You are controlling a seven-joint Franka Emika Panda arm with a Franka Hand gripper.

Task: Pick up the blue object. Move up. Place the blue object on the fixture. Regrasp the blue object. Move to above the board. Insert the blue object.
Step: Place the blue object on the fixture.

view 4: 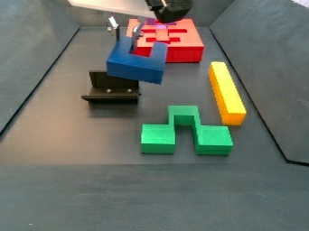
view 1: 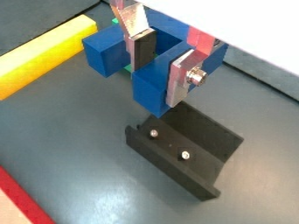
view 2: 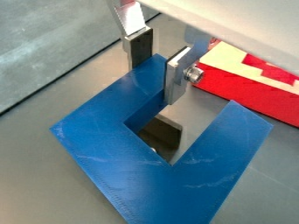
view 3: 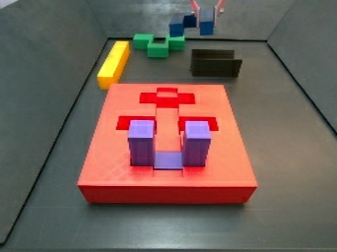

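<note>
step: place on fixture (view 4: 111,88) | gripper (view 1: 160,59) fingers clamp one prong of blue object (view 4: 136,63), held aloft beside fixture | lower slowly, square over fixture, then release

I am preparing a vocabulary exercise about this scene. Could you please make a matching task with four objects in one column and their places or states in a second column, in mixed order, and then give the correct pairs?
Column 1
1. dark blue U-shaped block
2. light purple U-shaped block
3. long yellow bar
4. small black fixture

Column 2
A. seated in the large flat red board
B. empty, standing on the floor
C. held in the air by the gripper, jaws closed on one prong
D. lying on the floor beside the green block

Pairs: 1-C, 2-A, 3-D, 4-B
</note>
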